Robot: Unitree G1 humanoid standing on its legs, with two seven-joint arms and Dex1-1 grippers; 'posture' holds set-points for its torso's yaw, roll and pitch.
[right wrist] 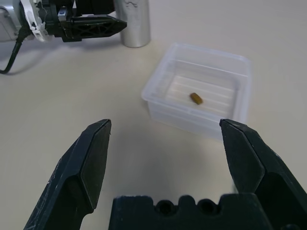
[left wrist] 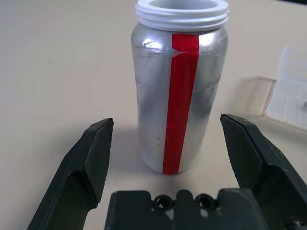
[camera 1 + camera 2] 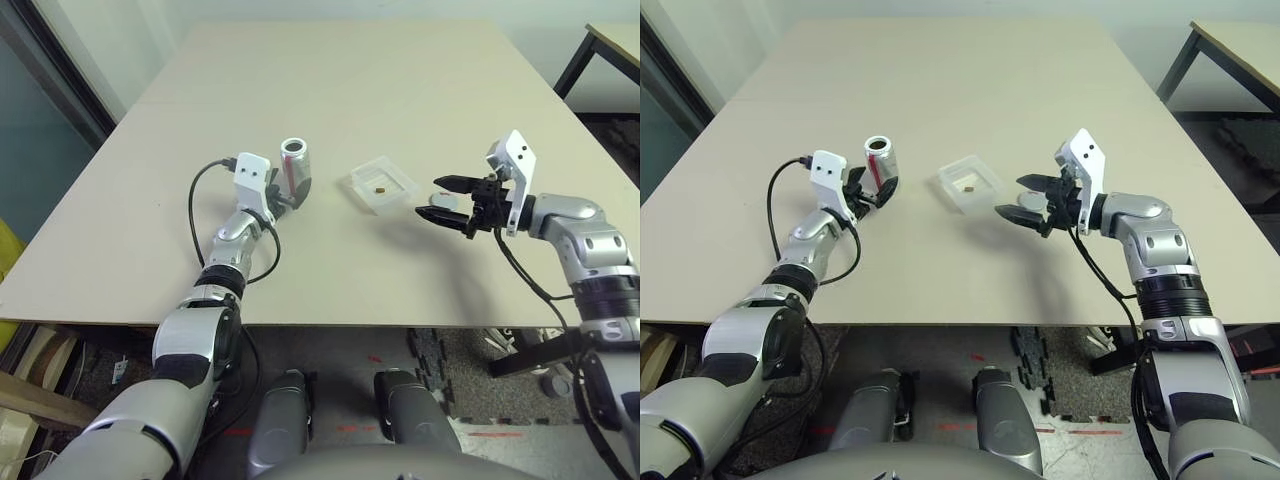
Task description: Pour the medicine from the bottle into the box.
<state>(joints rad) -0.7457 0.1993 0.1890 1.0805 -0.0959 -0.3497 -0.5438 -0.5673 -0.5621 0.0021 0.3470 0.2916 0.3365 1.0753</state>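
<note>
The bottle [image 2: 180,91] is set upright on the table [image 3: 330,120], uncapped, its white threaded mouth open to the top and its red stripe turned towards the left hand [image 2: 168,143]. That hand is spread wide, one finger on each side of the bottle with a clear gap on both sides, so nothing is held by it; the bottle stands on its own base. An upright stance is judged to be the sensible way to leave an open bottle, since nothing can roll or spill.

Just beside the bottle, towards the robot's right, the box [image 1: 199,91] is placed flat on the table. The medicine [image 1: 195,98] is seen lying on the floor of the box, near its middle, so the pouring is judged to be done already.

The right hand [image 3: 448,199] is held above the table a little to the right of the box, apart from it, its fingers also spread wide and empty, pointing towards the box. It is judged to be kept there to steady or guard the box if needed, without touching it.

With the pill in the box and both hands empty, little is judged to be left beyond drawing the arms away
</note>
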